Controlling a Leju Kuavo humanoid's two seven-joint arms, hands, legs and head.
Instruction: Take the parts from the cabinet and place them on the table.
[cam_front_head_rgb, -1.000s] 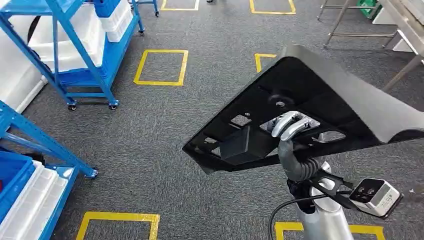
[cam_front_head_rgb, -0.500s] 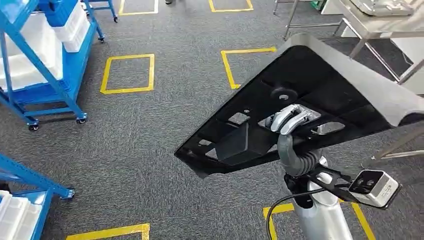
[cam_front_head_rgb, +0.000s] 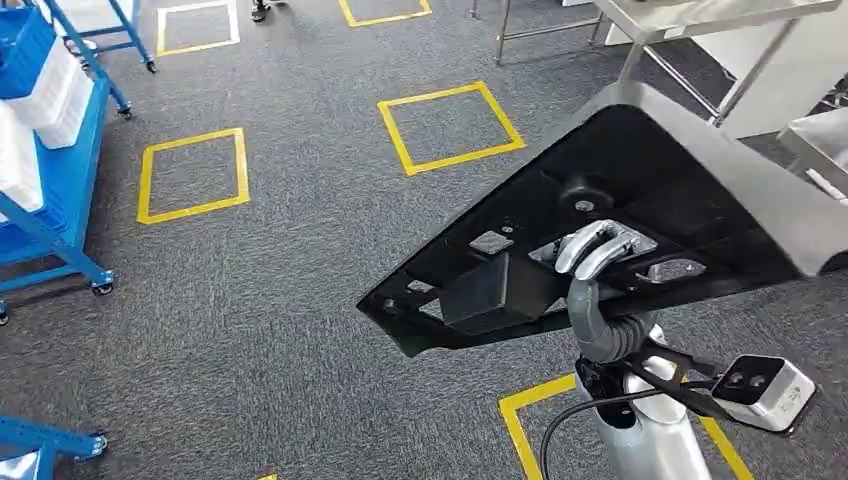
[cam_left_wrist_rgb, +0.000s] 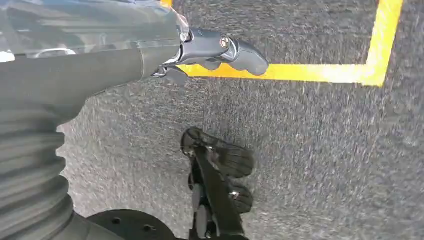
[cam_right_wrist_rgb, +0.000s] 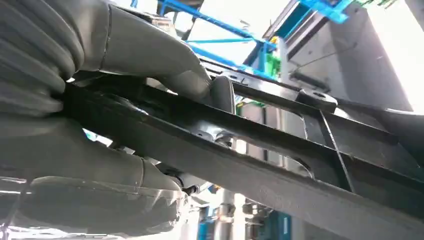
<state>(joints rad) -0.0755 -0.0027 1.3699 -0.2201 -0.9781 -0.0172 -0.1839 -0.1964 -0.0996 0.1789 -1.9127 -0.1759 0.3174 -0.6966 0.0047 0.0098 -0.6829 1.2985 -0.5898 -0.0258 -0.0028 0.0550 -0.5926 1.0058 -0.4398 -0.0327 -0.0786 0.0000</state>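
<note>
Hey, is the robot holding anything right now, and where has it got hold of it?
Yes. The right hand grips the large black panel at an opening in its ribbed underside. The left hand holds nothing.

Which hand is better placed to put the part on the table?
The right hand. It already grips the black part, and the steel table stands ahead on its side. The left hand hangs over the floor and holds nothing.

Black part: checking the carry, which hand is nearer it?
Right. The right hand grips the black part; the left hand hangs apart from it, over the floor.
</note>
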